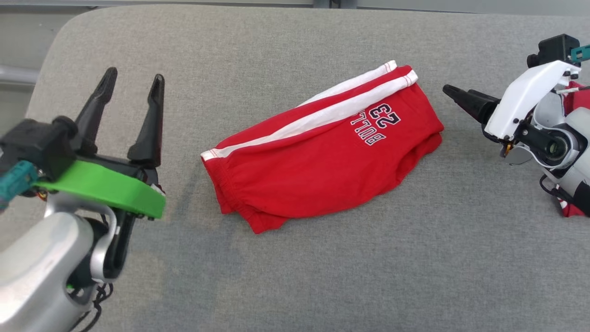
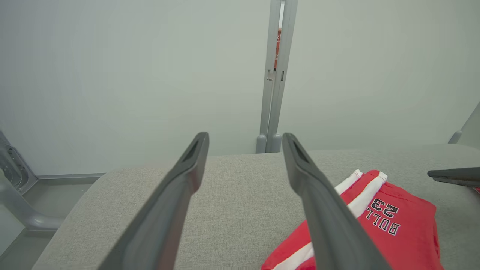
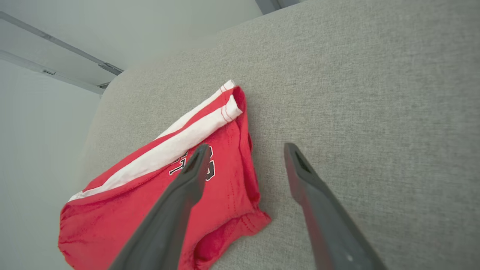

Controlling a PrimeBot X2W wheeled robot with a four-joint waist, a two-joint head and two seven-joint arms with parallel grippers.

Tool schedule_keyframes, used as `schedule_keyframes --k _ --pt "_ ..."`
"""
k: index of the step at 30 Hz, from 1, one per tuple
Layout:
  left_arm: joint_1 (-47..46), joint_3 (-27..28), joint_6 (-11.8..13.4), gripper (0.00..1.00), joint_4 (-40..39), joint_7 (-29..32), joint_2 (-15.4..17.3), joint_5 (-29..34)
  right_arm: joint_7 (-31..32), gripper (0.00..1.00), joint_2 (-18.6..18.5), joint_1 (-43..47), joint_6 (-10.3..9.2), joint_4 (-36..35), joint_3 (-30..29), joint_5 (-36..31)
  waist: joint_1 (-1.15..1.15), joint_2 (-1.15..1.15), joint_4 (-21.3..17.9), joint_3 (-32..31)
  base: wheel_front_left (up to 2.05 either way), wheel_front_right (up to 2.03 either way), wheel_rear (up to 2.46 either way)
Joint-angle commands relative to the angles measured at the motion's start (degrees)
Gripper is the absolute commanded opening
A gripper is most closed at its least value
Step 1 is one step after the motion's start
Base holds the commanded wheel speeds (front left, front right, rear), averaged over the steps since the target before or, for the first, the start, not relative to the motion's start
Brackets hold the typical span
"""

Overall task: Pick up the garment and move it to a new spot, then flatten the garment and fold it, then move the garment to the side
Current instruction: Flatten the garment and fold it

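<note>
Over the grey padded surface (image 1: 295, 276), the left gripper (image 1: 134, 76) and right gripper (image 1: 456, 94) both have their fingers spread wide and empty. They flank the red shorts (image 1: 322, 161), which lie near the middle, touched by neither. The shorts look already folded in half, but loosely, so likely flattening and folding remain before the move aside.

The left gripper (image 1: 134, 76) is showing two long, tapering dark fingers (image 1: 150, 124) on a black block. A bright green plate (image 1: 106, 189) is sitting beneath it, with a teal plug (image 1: 16, 182) at its left. The silver forearm (image 1: 37, 267) is carrying black cables (image 1: 94, 299). The right gripper (image 1: 454, 94) is wearing a white angular cover (image 1: 525, 99).
</note>
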Motion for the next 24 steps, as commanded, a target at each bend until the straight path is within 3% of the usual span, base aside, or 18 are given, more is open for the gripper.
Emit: schedule_keyframes --k 1,6,18,19,21,24 --pt "1.6 0.4 1.2 1.0 0.0 -1.0 -1.0 1.1 1.0 1.0 0.3 0.8 0.05 1.0 -0.1 0.6 0.0 0.0 1.2 0.9 0.0 0.0 0.0" --pt "6.6 1.6 2.1 1.0 0.3 -2.6 -6.6 2.1 5.4 1.0 1.4 0.4 0.05 4.4 0.3 1.4 0.0 0.0 3.3 2.2 0.0 0.0 0.0" --pt "13.1 4.8 -2.5 1.0 4.4 -2.9 -16.3 7.7 12.2 1.0 3.8 0.7 0.05 6.4 -0.5 2.9 0.0 0.0 7.5 3.4 0.0 0.0 0.0" --pt "13.5 5.0 -2.9 1.0 4.8 -2.9 -17.1 8.2 12.2 0.87 4.1 0.8 0.05 6.5 -0.5 2.6 0.0 0.0 7.7 3.4 0.0 0.0 0.0" --pt "13.8 5.8 -3.7 1.0 5.2 -2.9 -18.2 9.4 12.2 0.04 4.4 0.8 0.04 6.7 -0.4 2.0 0.0 0.0 7.9 3.5 0.0 0.0 0.0" --pt "14.2 6.3 -4.3 1.0 6.3 -2.9 -19.2 10.9 12.1 0.0 4.9 1.4 0.04 6.3 -0.9 1.8 0.0 0.0 8.0 3.3 0.0 0.0 0.0"
